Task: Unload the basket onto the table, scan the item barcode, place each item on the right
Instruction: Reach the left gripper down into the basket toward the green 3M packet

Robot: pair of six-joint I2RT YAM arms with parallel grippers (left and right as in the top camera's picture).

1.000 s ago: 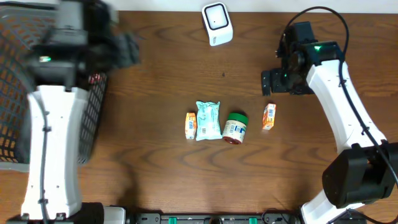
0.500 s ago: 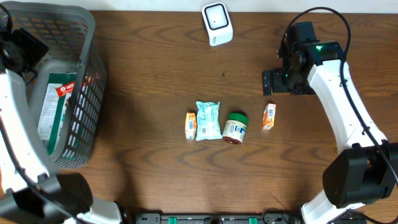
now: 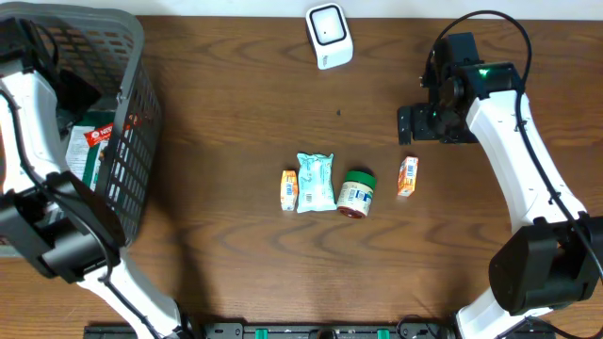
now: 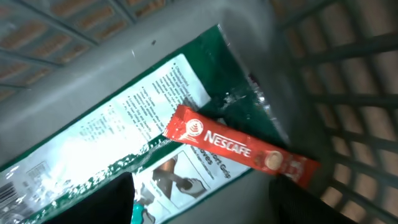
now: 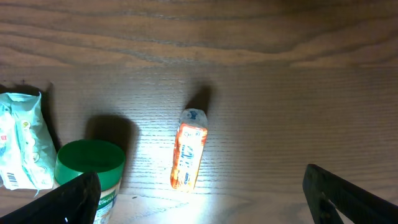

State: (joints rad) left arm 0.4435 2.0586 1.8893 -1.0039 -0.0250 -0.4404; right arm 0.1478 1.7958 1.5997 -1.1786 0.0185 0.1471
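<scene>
Smooth white shells on black joints clothe the right arm point(image 3: 513, 160) at three o'clock, with a green light point(image 3: 483, 72), looping black cable point(image 3: 480, 12) and black-fingered right gripper point(image 3: 407, 125), and the left arm point(image 3: 28, 113) at nine o'clock.

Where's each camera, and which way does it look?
Overhead: above the table, facing down; basket, scanner, left arm, right arm.
Left wrist: inside the basket, facing down at Nescafe stick; own fingers below.
Right wrist: above the table, facing down at orange packet; own fingers in corners.
Shared: overhead and right wrist both show that packet.
</scene>
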